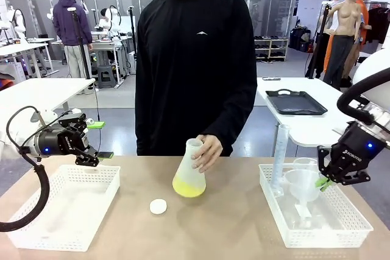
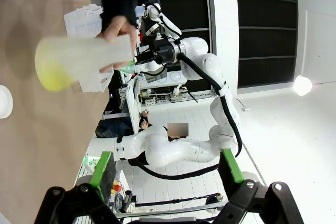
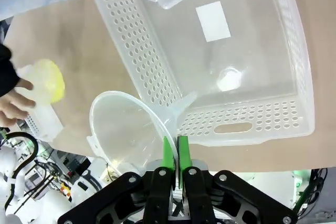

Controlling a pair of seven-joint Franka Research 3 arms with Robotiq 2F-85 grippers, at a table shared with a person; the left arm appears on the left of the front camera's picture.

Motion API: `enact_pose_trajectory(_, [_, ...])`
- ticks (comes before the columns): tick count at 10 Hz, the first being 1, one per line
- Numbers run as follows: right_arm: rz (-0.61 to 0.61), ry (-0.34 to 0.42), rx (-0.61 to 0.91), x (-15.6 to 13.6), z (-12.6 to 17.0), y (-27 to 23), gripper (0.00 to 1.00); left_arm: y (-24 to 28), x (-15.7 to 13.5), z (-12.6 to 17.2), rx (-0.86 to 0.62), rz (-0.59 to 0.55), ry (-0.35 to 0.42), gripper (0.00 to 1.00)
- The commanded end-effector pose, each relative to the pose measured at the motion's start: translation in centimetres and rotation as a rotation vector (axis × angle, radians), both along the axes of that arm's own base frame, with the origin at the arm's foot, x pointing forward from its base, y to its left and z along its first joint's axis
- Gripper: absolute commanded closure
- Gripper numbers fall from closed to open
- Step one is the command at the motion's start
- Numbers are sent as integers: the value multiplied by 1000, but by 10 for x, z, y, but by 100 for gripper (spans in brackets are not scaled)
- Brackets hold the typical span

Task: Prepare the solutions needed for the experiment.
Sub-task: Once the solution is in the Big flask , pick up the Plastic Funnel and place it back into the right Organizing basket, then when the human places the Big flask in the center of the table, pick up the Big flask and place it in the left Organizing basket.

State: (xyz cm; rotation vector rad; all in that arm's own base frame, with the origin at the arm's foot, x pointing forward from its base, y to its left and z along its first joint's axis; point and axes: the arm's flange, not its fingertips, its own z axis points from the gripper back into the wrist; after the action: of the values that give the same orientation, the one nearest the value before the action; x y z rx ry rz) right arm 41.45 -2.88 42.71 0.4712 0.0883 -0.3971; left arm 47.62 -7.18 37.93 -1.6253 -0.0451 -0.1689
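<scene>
A person's hand (image 1: 209,150) holds a translucent conical flask (image 1: 190,172) tilted on the table's middle, with a shallow pool of the yellow-green solution (image 1: 189,188) at its base. The flask (image 2: 79,59) and solution (image 3: 50,82) also appear in both wrist views. My right gripper (image 1: 323,181) is shut on the rim of a clear funnel (image 1: 303,184) above the right basket; in the right wrist view the green pads (image 3: 168,153) pinch the funnel (image 3: 128,129) wall. My left gripper (image 1: 91,158) hovers open over the left basket, its fingers (image 2: 102,169) spread wide.
A small white round cap (image 1: 158,206) lies on the table in front of the flask. The left white basket (image 1: 61,205) holds nothing. The right basket (image 1: 341,223) holds a tall graduated cylinder (image 1: 280,159) and a clear beaker (image 1: 304,164). The person stands at the far edge.
</scene>
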Motion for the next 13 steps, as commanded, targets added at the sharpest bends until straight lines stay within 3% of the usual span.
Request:
enact_pose_trajectory(1, [-34,58,-15,10,5,3,77,-1,-1,2,-7,3,5,0])
enact_pose_trajectory(2, [-39,51,-15,14,3,2,71,-1,-1,2,-7,3,5,0])
enact_pose_trajectory(3, [-41,52,-15,16,1,2,57,-1,-1,2,-7,3,5,0])
enact_pose_trajectory(6, [-51,17,-29,25,-2,6,32,-1,-1,2,-7,3,5,0])
enact_pose_trajectory(7, [-18,31,-2,14,-4,1,32,-1,-1,2,-7,3,5,0])
enact_pose_trajectory(13, [-18,31,-2,14,-4,1,32,-1,-1,2,-7,3,5,0])
